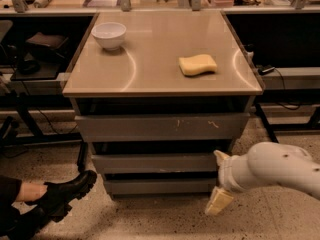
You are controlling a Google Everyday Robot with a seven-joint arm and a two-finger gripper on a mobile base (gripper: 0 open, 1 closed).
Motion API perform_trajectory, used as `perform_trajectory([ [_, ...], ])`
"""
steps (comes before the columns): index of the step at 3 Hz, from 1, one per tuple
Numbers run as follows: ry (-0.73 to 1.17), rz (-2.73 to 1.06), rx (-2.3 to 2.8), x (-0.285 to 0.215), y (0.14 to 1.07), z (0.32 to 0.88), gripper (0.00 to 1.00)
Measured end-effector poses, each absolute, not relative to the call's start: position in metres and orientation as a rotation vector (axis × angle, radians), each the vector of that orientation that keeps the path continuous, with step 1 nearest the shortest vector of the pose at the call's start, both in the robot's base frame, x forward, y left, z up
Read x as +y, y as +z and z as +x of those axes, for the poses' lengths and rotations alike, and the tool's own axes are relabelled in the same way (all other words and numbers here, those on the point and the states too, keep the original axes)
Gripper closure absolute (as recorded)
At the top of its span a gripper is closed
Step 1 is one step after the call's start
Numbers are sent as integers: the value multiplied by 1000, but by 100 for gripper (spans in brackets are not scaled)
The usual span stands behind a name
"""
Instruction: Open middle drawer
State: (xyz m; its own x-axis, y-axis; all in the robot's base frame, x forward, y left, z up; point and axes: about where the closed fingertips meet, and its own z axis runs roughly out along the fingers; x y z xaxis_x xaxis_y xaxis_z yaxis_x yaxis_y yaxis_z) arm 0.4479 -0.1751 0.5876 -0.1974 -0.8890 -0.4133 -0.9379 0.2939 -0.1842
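Observation:
The middle drawer (pixel 155 163) is the plain grey front, second of three, under the tan cabinet top. It looks shut, flush with the fronts above and below. My gripper (pixel 219 200) hangs from the white arm at the lower right. It sits low near the floor, just right of the lowest drawer front (pixel 159 186) and below the middle drawer's right end. Two pale fingers show, one pointing up and left, the other down and left. The gripper holds nothing that I can see.
The top drawer front (pixel 162 127) has pale scratch marks. A white bowl (pixel 109 35) and a yellow sponge (pixel 198 64) sit on the cabinet top (pixel 150 81). A person's black boot (pixel 62 195) shows at lower left. Dark desks flank both sides.

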Motion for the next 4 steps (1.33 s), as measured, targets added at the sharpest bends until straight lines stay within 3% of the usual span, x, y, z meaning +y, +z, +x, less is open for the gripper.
perform_trajectory([
  [2,120,-1700,2089,-146,569,452,0],
  [4,262,-1626,2028,-94,525,481,0],
])
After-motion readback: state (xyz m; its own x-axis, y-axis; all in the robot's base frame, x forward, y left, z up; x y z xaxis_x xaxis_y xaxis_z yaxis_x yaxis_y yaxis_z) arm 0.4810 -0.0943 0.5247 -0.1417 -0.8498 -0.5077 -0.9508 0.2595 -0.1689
